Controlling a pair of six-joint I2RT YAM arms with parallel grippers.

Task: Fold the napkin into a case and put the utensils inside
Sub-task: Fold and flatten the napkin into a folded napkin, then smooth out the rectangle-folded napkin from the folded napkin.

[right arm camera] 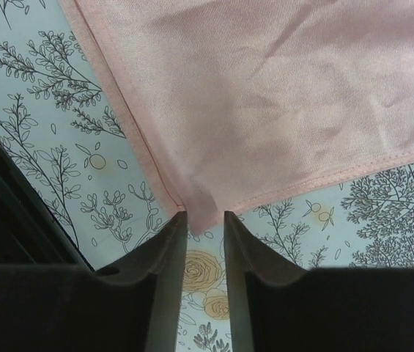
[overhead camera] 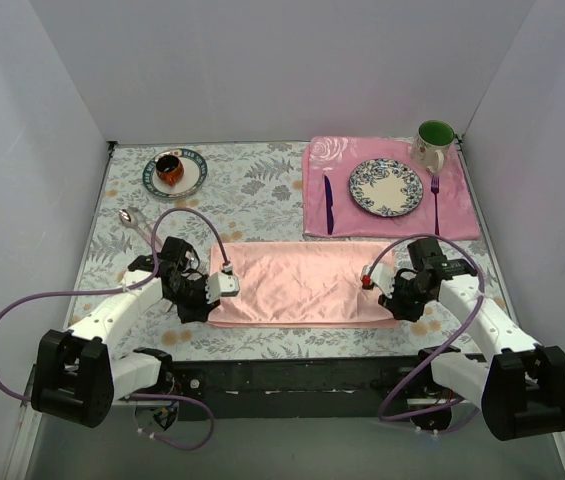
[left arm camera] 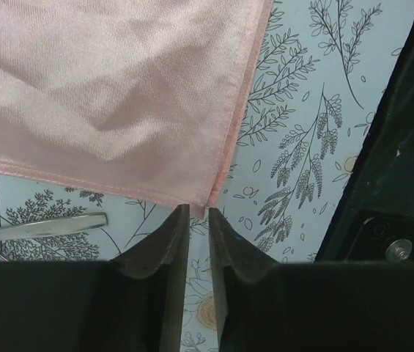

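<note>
The salmon-pink napkin (overhead camera: 297, 282) lies flat mid-table as a long folded rectangle; no case shape shows. My left gripper (overhead camera: 205, 305) is at its near-left corner. In the left wrist view the napkin (left arm camera: 119, 95) ends in a corner right at the tips of the gripper (left arm camera: 198, 213), whose jaws stand a narrow gap apart. My right gripper (overhead camera: 397, 305) is at the near-right corner. There the napkin (right arm camera: 280, 95) corner droops loose between the tips of the open gripper (right arm camera: 205, 216). A silver spoon (overhead camera: 127, 216) lies far left; a silver utensil handle (left arm camera: 45, 224) shows beside the left fingers.
A rose-patterned pink placemat (overhead camera: 362, 225) at back right holds a patterned plate (overhead camera: 386, 186), a purple knife (overhead camera: 328, 205) and a purple fork (overhead camera: 435, 195). A pale mug, green inside (overhead camera: 434, 143), stands on its back-right corner. A saucer with a brown cup (overhead camera: 174, 172) sits back left. The black base rail (left arm camera: 397, 147) borders the near edge.
</note>
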